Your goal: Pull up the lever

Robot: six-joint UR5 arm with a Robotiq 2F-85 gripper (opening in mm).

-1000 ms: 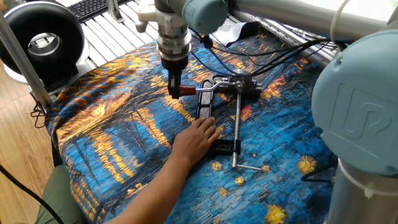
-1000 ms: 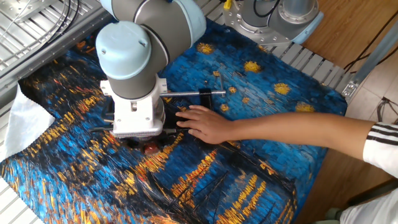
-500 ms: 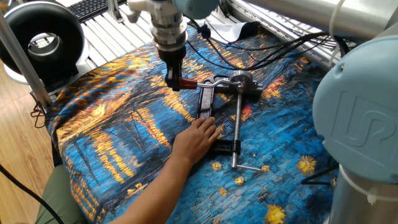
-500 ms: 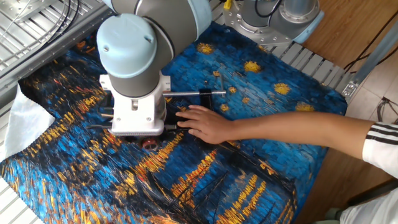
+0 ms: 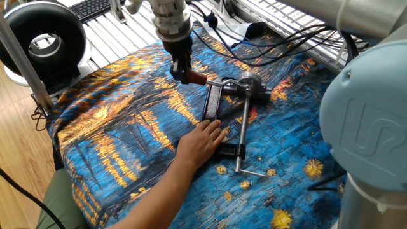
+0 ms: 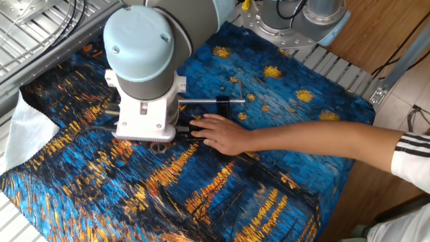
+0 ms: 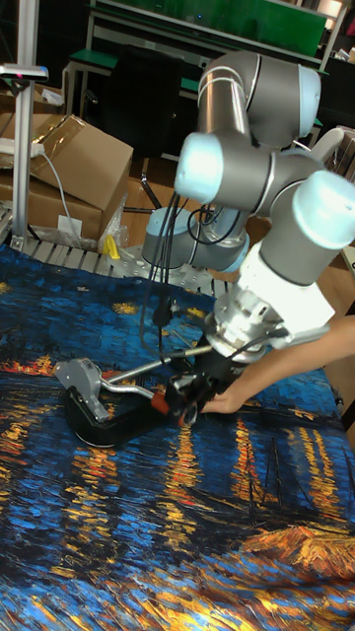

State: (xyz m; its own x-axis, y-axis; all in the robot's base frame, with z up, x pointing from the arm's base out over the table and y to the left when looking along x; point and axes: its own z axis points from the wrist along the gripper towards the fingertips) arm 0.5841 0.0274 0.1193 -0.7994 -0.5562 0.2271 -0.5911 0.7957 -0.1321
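Gripper [image 5: 183, 71] closed on the dark red sleeve of the lever [image 5: 213, 82], raised off the painted cloth [image 5: 114, 127] at its hub [image 5: 249, 86]; clamp frame [image 7: 104, 426] pinned by a hand [image 5: 202, 143] against lifting.

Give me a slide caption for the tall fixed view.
Gripper clamps the lever by its red sleeve while a person's hand steadies the clamp.

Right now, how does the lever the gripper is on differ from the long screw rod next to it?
The lever is short, with a dark red sleeve at the end inside the gripper; the screw rod is much longer, bare silver, with a small cross pin at its far end. The lever is clamped and angled up off the cloth; the rod lies free and untouched. Both are thin silver metal meeting near the round hub.
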